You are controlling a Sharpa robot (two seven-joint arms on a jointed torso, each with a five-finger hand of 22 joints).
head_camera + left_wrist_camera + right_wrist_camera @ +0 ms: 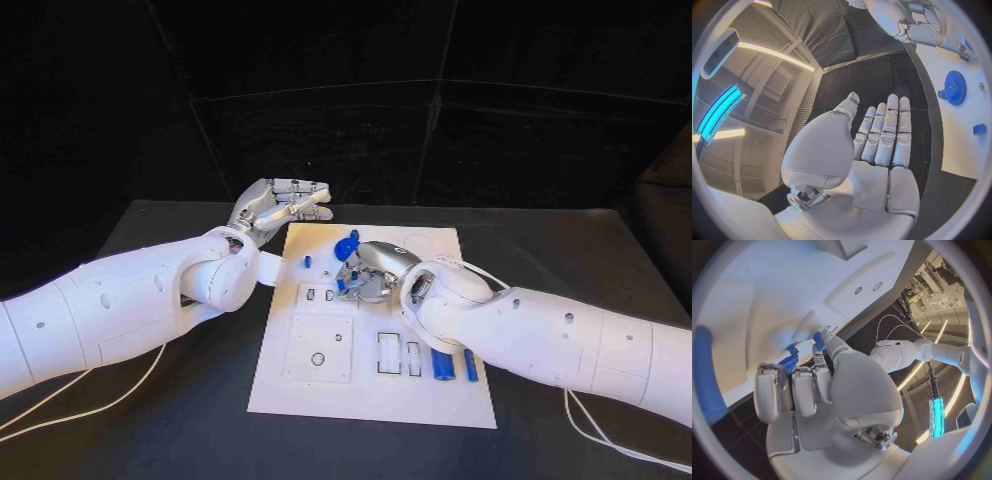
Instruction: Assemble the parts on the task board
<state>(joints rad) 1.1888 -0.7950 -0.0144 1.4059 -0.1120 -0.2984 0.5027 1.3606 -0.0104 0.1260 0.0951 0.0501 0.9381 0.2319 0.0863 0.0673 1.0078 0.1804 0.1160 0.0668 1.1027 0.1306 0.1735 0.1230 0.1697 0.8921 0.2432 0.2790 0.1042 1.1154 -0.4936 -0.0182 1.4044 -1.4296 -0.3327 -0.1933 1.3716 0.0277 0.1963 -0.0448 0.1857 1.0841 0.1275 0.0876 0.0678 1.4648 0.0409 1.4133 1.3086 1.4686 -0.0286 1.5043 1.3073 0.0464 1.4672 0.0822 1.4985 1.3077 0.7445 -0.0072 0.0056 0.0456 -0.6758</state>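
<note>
Blue part (819,340) pinched in right hand (378,268), lowered onto white board (361,395) as if to seat it beside gear (346,247). Left hand (280,207) flat, empty, off board's far corner.

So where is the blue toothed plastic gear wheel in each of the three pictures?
Head view: the blue toothed plastic gear wheel is at the far part of the board, next to the right hand.
Left wrist view: it is on the board, beyond the left hand.
Right wrist view: a blue toothed edge by the fingers, probably it.
Shared landmark: the white task board.
</note>
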